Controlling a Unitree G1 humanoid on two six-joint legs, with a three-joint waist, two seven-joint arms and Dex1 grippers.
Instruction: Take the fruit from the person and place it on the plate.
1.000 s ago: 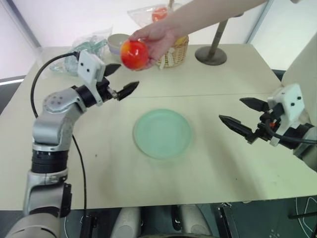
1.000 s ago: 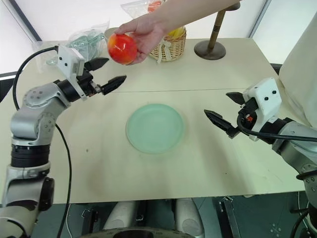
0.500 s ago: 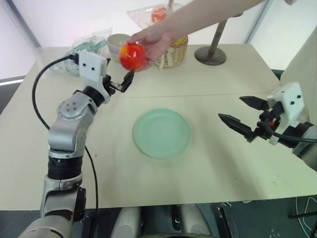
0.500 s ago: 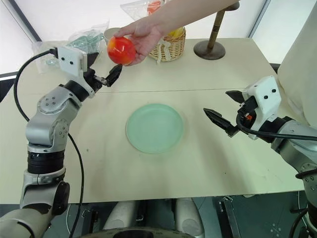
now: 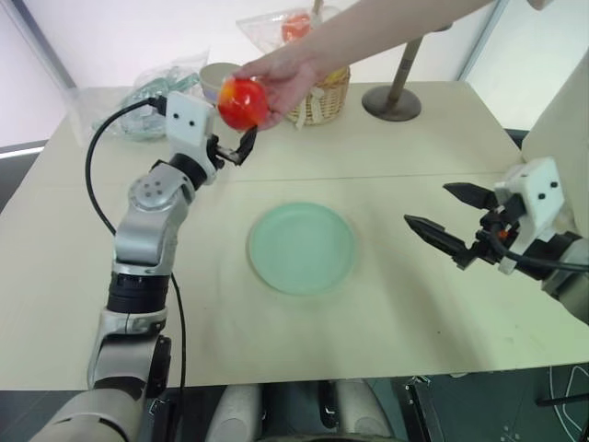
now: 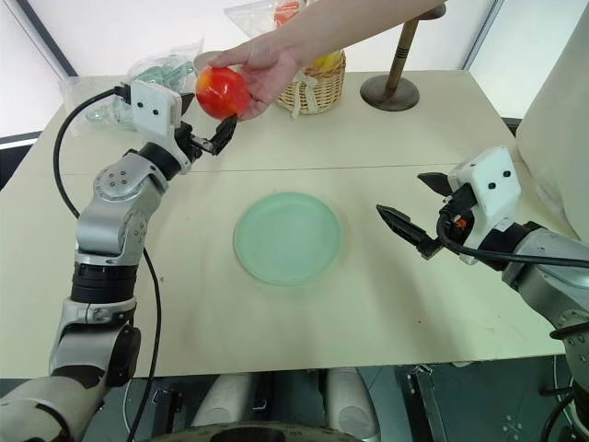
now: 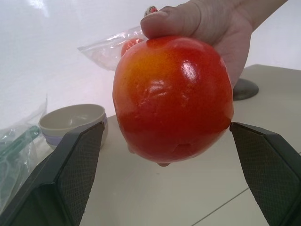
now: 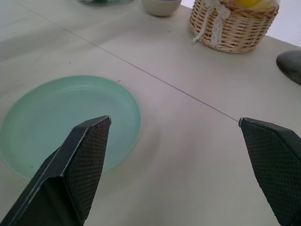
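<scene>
person's hand point(image 6: 267, 57) holds red fruit point(image 6: 221, 91) above table point(image 6: 386, 304) | left gripper point(image 6: 213, 134) spread around fruit | mint-green plate point(image 6: 287, 238) bare | right gripper point(image 6: 416, 210) spread, beside plate

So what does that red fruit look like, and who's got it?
The fruit is round, glossy and red, apple-like, with a yellow-orange patch on one side and a few small dents in its skin. The person's hand holds it from above, up in the air over the table, near the wicker basket. The left gripper is open with a finger on each side of the fruit, not touching it.
</scene>
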